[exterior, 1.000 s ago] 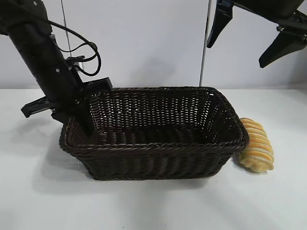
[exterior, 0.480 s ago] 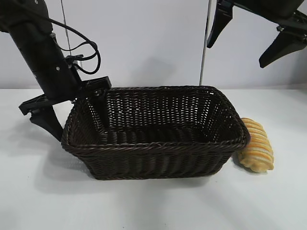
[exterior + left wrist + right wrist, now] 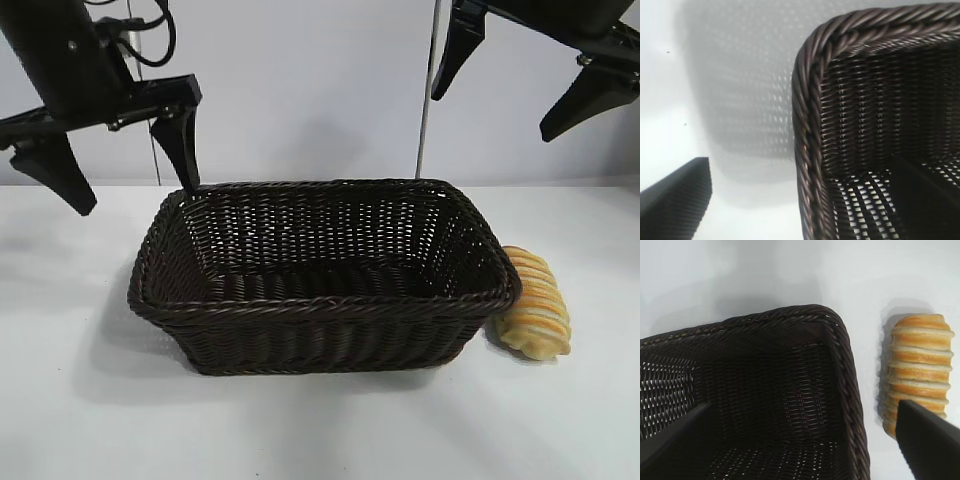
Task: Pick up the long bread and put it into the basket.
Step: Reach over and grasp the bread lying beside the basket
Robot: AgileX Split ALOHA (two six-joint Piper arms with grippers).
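The long bread (image 3: 535,303) lies on the white table just outside the basket's right end, touching or nearly touching its wall; it also shows in the right wrist view (image 3: 917,362). The dark brown wicker basket (image 3: 320,300) stands mid-table and is empty. My left gripper (image 3: 135,195) is open and empty, raised above the basket's left rim, which shows in the left wrist view (image 3: 807,150). My right gripper (image 3: 495,115) is open and empty, high above the basket's right end (image 3: 850,390).
The white table (image 3: 320,430) surrounds the basket, with a white back wall and thin vertical cables behind. Bare table lies in front of and left of the basket.
My left gripper has lifted up and out of the basket's left end, from inside the rim to well above it. The basket shifted slightly. The right arm and the bread have not moved.
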